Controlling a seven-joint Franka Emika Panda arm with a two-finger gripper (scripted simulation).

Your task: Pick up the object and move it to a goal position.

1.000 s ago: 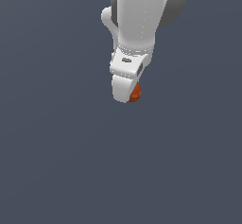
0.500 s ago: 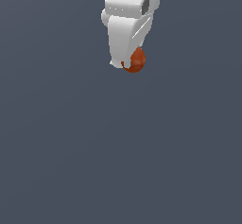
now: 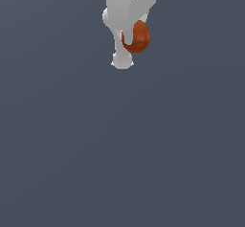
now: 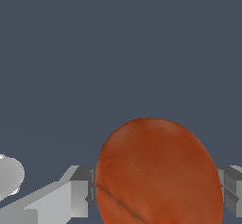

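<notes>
Item 1: ball (image 4: 158, 173). Small, orange-red, with faint darker seam lines curving across its skin. In the wrist view it fills the near foreground between two grey fingers (image 4: 78, 194), one on either flank, both pressed against its sides. In the exterior view the ball (image 3: 139, 37) shows at the upper part of the picture, partly covered by the white body of the arm on the exterior view's left; only its rounded side toward the exterior view's right, and its underside, are exposed.

Item 2: tool (image 3: 125, 49). White, part of the single arm (image 3: 127, 1) that enters from the top of the exterior view. Condition: clamped on the ball, jaws set against its two sides, as the wrist view shows. A white part of the robot farther back reaches lower than the ball in the exterior view, ending in a rounded tip. The ball is narrower than the white housing above it.

Item 3: bench (image 3: 119, 164). Plain dark blue-grey surface, uniform, taking up the whole background of both views. No edge or corner of it is visible, so the ball's place cannot be given against them. Whether the ball is raised clear of the surface cannot be told for certain; no contact with it is seen.
</notes>
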